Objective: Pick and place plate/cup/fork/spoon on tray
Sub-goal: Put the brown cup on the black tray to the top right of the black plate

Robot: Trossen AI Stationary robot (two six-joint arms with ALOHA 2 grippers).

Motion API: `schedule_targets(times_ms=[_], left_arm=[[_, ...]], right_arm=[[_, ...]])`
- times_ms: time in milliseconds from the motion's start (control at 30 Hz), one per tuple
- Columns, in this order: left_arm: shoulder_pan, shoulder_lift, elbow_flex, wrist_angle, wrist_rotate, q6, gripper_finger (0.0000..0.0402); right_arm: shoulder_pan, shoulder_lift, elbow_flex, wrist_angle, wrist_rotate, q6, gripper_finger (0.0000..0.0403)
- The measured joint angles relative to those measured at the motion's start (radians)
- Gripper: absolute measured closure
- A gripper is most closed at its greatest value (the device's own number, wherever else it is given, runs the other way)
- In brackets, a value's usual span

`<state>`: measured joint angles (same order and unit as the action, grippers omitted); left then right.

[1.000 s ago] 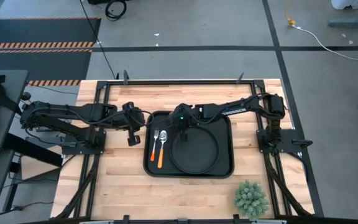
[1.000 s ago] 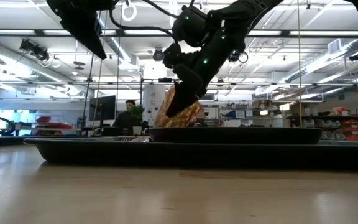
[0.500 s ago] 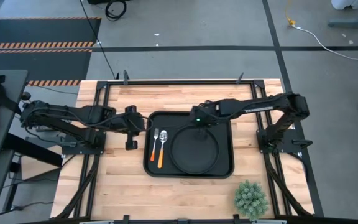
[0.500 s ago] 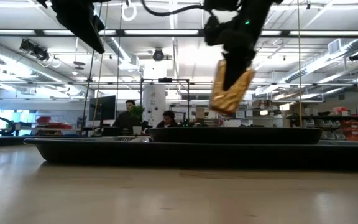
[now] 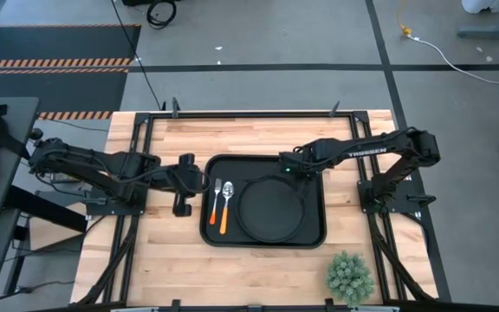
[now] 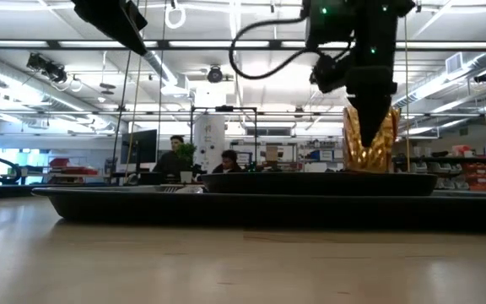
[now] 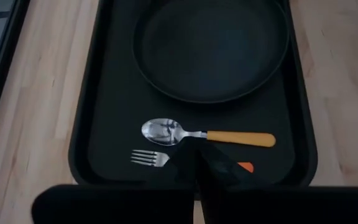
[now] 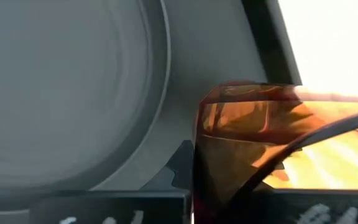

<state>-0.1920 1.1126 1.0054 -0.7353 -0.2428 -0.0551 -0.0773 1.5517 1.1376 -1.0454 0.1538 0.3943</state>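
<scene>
The black tray (image 5: 312, 236) lies mid-table and holds the round black plate (image 5: 269, 211), the fork (image 5: 217, 191) and the spoon (image 5: 225, 206), both flat on the tray's left side, left of the plate. My right gripper (image 5: 291, 167) hangs over the tray's far right part, shut on the amber cup (image 6: 369, 142). The cup stands upright just behind the plate's rim (image 6: 395, 177); whether its base touches the tray is hidden. My left gripper (image 7: 197, 180) is shut, holds nothing and hovers at the tray's left edge. My right gripper comes at the cup from above, its fingers pointing almost straight down. A dark finger (image 8: 328, 134) shows through the amber glass, so one finger is inside the cup and the other outside, with the cup's wall (image 8: 241, 124) between them. The cup is upright.
A green spiky plant (image 5: 349, 277) stands at the table's near right, off the tray. Bare wood lies all round the tray. The table's black frame rails (image 5: 145, 147) run along the left, right and far sides. People sit in the room behind (image 6: 175, 156).
My right gripper has carried the cup from over the tray's far middle toward the table's right edge, lifting it past the plate's far rim and then lowering it. The cup, tilted before, now stands upright. My left gripper has swung a little toward the near edge.
</scene>
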Motion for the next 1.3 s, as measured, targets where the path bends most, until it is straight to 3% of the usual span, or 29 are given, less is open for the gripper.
schedule_targets(times_ms=[533, 967, 1100, 1300], left_arm=[[-0.001, 0.0, 0.0, 0.0, -0.019, -0.011, 0.039], [-0.001, 0.0, 0.0, -0.001, -0.088, 0.04, 0.039], [-0.002, 0.001, 0.0, 0.072, 0.002, 0.141, 0.039], [0.042, -0.001, -0.006, 0.29, 0.228, 0.218, 0.039]], right_arm=[[-0.071, 0.002, -0.12, 0.087, -0.076, -0.009, 0.0375], [-0.063, 0.002, -0.122, 0.139, -0.016, -0.05, 0.0357], [-0.063, 0.0, -0.094, 0.124, 0.03, -0.029, 0.0336], [-0.04, -0.056, -0.031, 0.125, 0.019, -0.058, 0.0321]])
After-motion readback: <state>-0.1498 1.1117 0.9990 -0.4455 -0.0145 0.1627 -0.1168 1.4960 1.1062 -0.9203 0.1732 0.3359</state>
